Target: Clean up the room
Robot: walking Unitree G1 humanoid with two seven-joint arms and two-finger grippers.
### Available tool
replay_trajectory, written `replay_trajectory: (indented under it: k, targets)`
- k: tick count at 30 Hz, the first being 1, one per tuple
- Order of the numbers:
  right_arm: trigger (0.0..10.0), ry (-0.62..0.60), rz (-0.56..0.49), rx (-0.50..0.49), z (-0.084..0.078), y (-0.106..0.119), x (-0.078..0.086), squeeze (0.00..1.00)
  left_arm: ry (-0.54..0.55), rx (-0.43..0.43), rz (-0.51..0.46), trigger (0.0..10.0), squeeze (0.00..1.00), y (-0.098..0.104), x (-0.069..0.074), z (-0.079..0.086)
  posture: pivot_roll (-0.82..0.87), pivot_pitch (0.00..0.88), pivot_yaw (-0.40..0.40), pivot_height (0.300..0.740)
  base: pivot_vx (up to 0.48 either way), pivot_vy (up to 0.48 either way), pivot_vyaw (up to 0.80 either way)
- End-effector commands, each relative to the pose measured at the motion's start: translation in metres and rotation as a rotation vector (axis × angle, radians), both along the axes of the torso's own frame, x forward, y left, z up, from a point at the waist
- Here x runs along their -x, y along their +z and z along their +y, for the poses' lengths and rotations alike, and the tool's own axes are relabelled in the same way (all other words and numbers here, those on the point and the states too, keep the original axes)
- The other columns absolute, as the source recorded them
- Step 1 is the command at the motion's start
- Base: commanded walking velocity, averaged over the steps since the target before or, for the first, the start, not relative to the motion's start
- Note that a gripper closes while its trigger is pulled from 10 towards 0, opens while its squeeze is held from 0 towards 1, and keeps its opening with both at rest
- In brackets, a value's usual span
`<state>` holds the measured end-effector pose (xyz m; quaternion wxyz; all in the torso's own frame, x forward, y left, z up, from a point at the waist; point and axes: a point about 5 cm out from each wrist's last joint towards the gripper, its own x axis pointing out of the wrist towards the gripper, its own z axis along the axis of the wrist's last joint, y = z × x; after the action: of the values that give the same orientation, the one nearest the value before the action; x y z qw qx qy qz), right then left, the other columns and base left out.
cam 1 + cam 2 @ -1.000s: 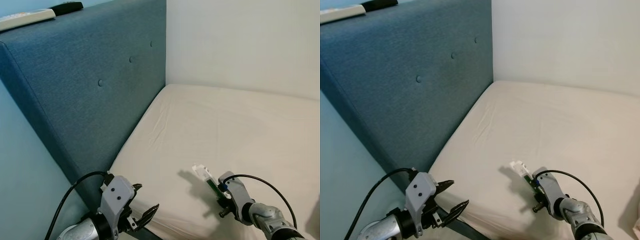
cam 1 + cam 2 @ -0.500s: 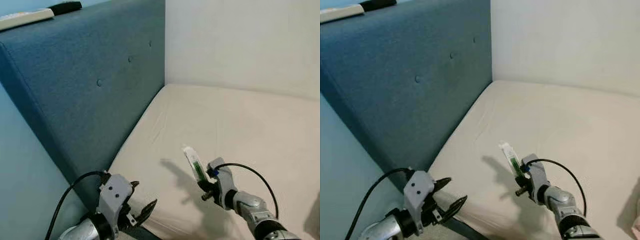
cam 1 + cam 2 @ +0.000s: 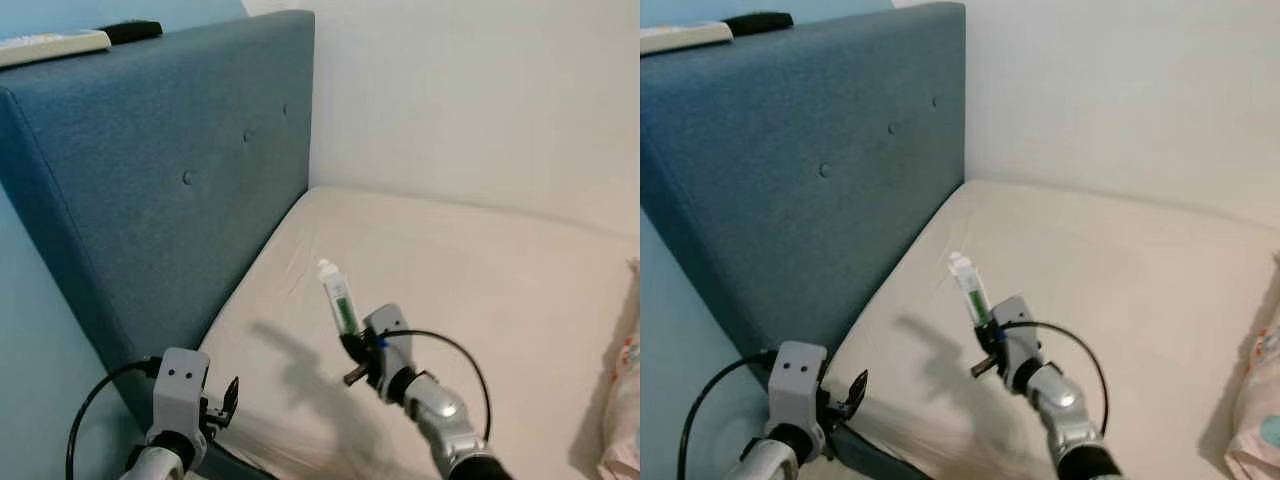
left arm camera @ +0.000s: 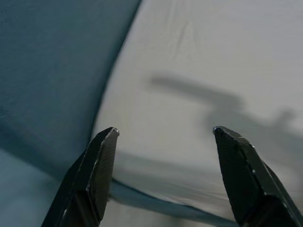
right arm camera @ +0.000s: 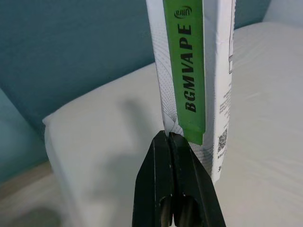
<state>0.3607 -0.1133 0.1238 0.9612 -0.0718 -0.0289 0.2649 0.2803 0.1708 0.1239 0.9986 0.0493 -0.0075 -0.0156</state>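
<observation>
My right gripper (image 3: 352, 340) is shut on a slim white packet with a green stripe (image 3: 337, 297), held upright above the cream mattress (image 3: 480, 290). In the right wrist view the packet (image 5: 191, 71) rises from the closed fingertips (image 5: 170, 146), and the stripe reads "BGMVAPE". My left gripper (image 3: 229, 398) hangs low beside the bed's near corner; its two black fingers (image 4: 102, 161) stand wide apart with nothing between them, looking at the mattress edge and the blue headboard (image 3: 150, 190).
On top of the headboard lie a white remote (image 3: 52, 43) and a black remote (image 3: 130, 30). A white wall (image 3: 480, 90) backs the bed. Patterned bedding (image 3: 622, 400) bunches at the right edge.
My right gripper has lifted the packet and carried it left and forward over the mattress. The left arm has shifted left and its gripper has turned. The camera has turned right, bringing the bedding into view.
</observation>
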Motion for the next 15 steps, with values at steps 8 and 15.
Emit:
replay_trajectory:
  k: [8, 15]
  targets:
    - [10.0, -0.125, 0.013, -0.071, -0.002, -0.026, 0.024, 0.0, 0.089, -0.022, -0.024, 10.0, 0.0, -0.012, 0.004, 0.002, 0.05, 0.135, -0.06, 0.592, 0.0, 0.0, 0.0]
    - [10.0, -0.166, 0.025, -0.073, -0.006, -0.036, 0.038, 0.0, 0.143, -0.01, -0.058, 10.0, 0.0, -0.01, 0.005, 0.005, 0.04, 0.131, -0.058, 0.602, 0.0, 0.0, 0.0]
